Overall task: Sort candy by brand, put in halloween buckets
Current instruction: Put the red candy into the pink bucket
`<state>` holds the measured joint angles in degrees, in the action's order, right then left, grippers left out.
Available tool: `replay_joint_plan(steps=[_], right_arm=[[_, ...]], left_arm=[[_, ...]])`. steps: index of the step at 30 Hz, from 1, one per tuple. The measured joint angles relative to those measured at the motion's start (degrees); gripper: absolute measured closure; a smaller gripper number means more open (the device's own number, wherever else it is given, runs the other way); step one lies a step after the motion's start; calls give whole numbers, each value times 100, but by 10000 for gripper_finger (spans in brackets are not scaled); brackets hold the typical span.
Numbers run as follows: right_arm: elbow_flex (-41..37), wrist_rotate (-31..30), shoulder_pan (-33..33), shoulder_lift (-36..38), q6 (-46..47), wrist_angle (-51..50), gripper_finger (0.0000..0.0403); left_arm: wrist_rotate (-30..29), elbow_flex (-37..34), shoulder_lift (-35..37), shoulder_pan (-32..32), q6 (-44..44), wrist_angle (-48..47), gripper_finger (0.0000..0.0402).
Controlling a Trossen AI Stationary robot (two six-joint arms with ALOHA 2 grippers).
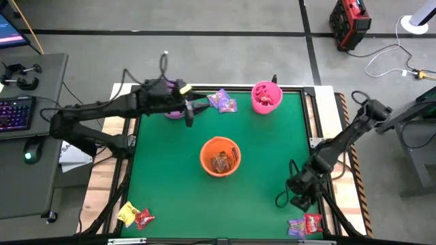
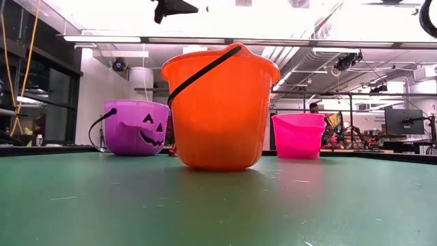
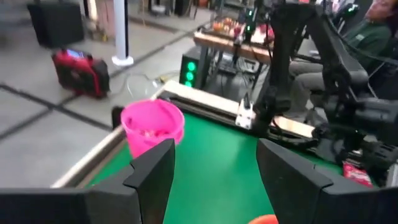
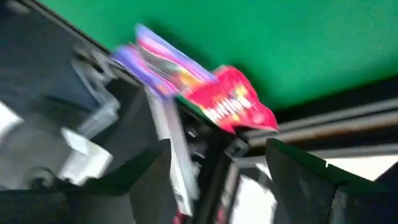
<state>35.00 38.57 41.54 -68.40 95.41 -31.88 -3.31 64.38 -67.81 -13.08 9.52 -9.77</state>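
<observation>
Hovering partly open and empty, my right gripper (image 4: 214,171) faces a crinkly red packet (image 4: 233,102) and purple packet (image 4: 163,58) at the table's near right corner; my left gripper (image 3: 214,174), also open and empty, hangs by the purple bucket (image 2: 135,127).

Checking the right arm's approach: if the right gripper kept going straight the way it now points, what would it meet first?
Most likely the red candy packet at the table's edge, with a purple packet beside it; the right gripper has its jaws open toward them, though depth is unclear.
</observation>
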Motion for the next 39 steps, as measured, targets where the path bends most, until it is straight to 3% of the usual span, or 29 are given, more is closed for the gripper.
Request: replay_joint_plan(steps=[4,7,18,27,31,37,39], right_arm=[[138,896,63,-749,-466,171,148],[347,1162,67,-1328,-913,212,148],[936,1103,151,-3132,-2317,-285,148],[1054,1107,578,-3590,-2521,-320,154],[1047,1062,737,-3593,-2526,-348,213],[1033,1029,856,-3601,-2761,-383,381],[1123,914,838,-3576,-2917,-505,389]], left_arm=[[44,-92,370,-92,-432,1,188],[231,-92,526,-129,-595,-32,188],[325,-90,622,-153,-327,-104,188],[254,-90,616,-153,-98,-52,188],[98,-92,616,-153,-54,-56,188],[42,-90,616,-153,90,-23,188],[43,-90,616,-153,94,-16,188]])
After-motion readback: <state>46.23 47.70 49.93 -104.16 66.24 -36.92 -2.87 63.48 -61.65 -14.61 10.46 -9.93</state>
